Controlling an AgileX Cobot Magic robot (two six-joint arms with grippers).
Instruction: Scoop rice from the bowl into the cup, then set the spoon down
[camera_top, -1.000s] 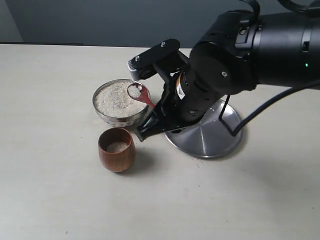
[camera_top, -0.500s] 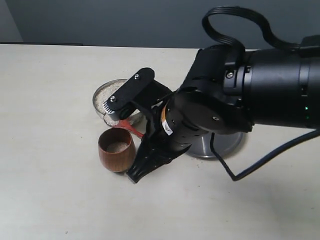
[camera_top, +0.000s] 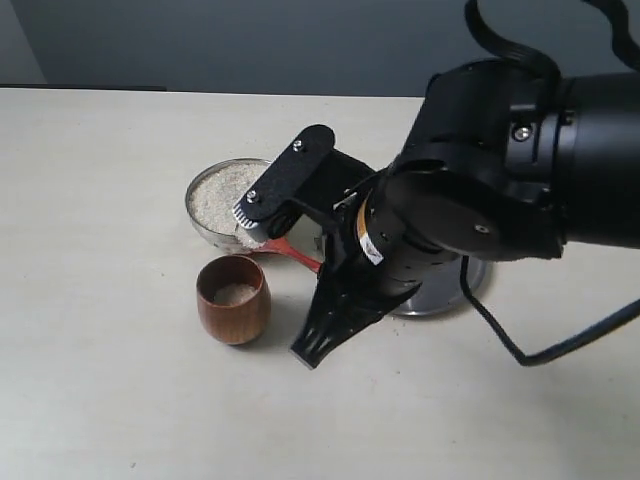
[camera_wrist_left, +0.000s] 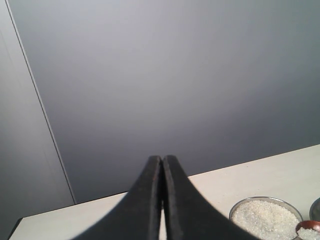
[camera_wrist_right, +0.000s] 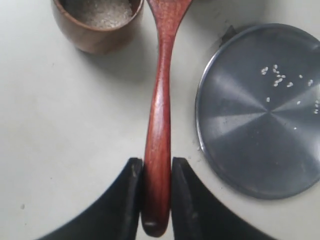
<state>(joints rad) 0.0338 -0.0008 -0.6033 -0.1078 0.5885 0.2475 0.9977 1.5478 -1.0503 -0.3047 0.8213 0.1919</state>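
Observation:
My right gripper (camera_wrist_right: 157, 170) is shut on the end of the dark red wooden spoon (camera_wrist_right: 159, 100). The spoon's handle (camera_top: 297, 257) slants down to a head by the steel bowl's (camera_top: 203, 187) near rim, just behind the brown wooden cup (camera_top: 233, 300). In the left wrist view the spoon's head (camera_wrist_left: 309, 231) carries rice. The bowl is full of rice (camera_top: 222, 190), and the cup (camera_wrist_right: 95, 30) holds a thin layer of rice (camera_wrist_right: 102, 10). My left gripper (camera_wrist_left: 161, 162) is shut and holds nothing, raised well away from the bowl (camera_wrist_left: 265, 220).
A flat steel plate (camera_wrist_right: 260, 110) with several stray grains lies beside the spoon's handle. In the exterior view my right arm (camera_top: 480, 190) hides most of the plate (camera_top: 445, 292). The pale table (camera_top: 110, 380) stretches out in front and to the left.
My right arm has carried the loaded spoon from over the right side of the bowl across toward the cup, then shifted slightly right. The cup and bowl have stayed put.

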